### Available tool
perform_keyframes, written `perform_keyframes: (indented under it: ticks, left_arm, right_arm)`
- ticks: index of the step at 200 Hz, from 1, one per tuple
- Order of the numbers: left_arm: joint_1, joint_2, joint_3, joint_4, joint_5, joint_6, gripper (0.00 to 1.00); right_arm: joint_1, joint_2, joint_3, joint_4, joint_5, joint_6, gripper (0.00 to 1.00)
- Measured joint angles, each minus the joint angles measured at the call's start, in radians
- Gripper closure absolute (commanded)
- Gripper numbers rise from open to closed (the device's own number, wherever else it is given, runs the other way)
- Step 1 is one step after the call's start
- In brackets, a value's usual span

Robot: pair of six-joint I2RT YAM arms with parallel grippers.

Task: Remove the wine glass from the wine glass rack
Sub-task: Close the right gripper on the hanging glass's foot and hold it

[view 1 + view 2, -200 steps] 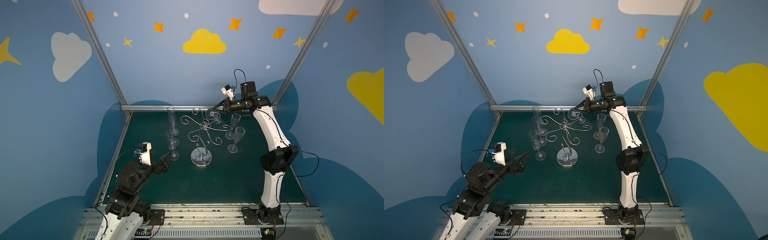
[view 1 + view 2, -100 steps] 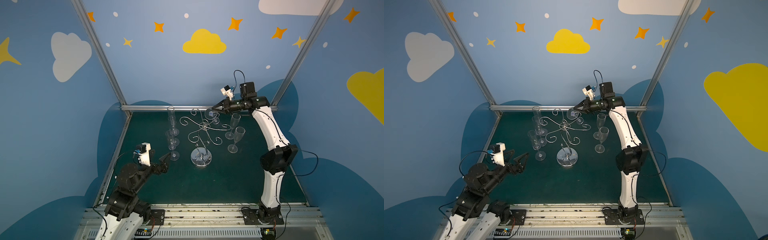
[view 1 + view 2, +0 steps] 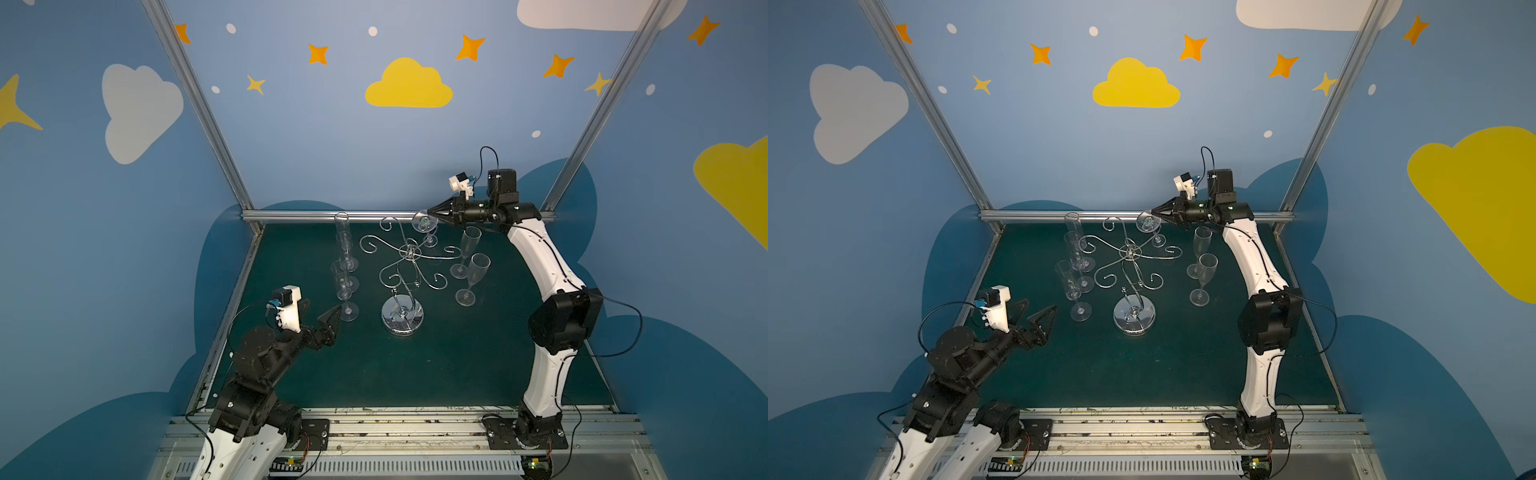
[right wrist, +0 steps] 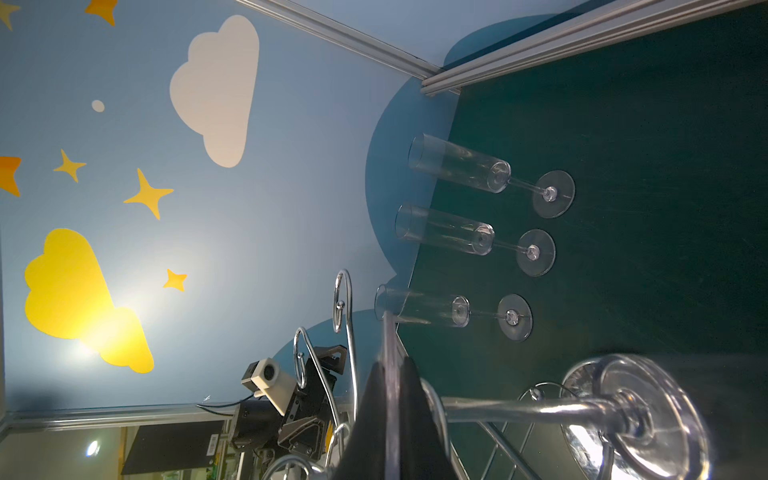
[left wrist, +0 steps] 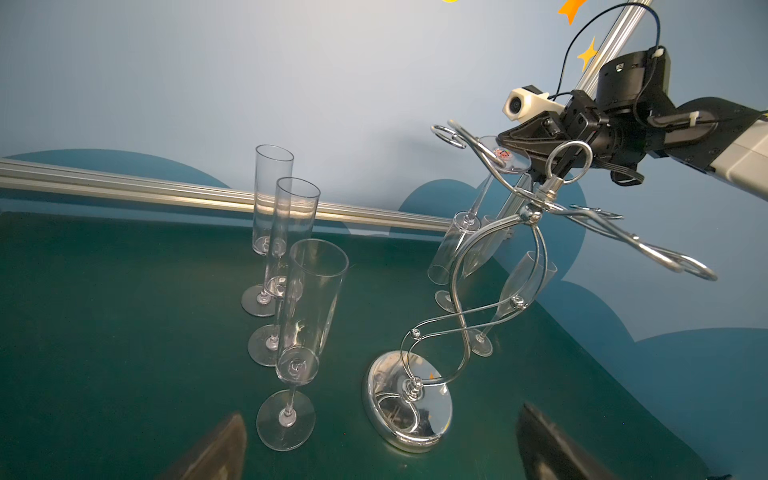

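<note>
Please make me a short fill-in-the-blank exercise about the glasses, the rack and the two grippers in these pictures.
In a top view, ___ tall glasses stand left of the wine glass rack.
On its right stand ___ flared glasses.
The right gripper is shut on the foot of the wine glass that hangs upside ___.
The left gripper is ___.
Missing words: three, two, down, open.

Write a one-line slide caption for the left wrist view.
Right claw pinches the foot of a wine glass hanging upside down on the wine glass rack, beside three standing flutes.
</note>
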Motion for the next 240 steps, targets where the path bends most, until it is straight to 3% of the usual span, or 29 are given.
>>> perform_keyframes:
  ticks: [90, 171, 240]
  left_arm:
    - [0.000, 0.000, 0.000, -0.002, 0.000, 0.000, 0.01]
    - [0.000, 0.000, 0.000, -0.001, 0.000, -0.005, 0.01]
    - [0.000, 0.000, 0.000, -0.001, 0.000, -0.009, 0.01]
  right_arm:
    - [-0.012, -0.083, -0.113, 0.205, -0.034, 0.177, 1.00]
    - [-0.003, -0.200, -0.245, 0.233, -0.036, 0.188, 1.00]
    - [0.076, -0.189, -0.223, 0.224, -0.009, 0.185, 1.00]
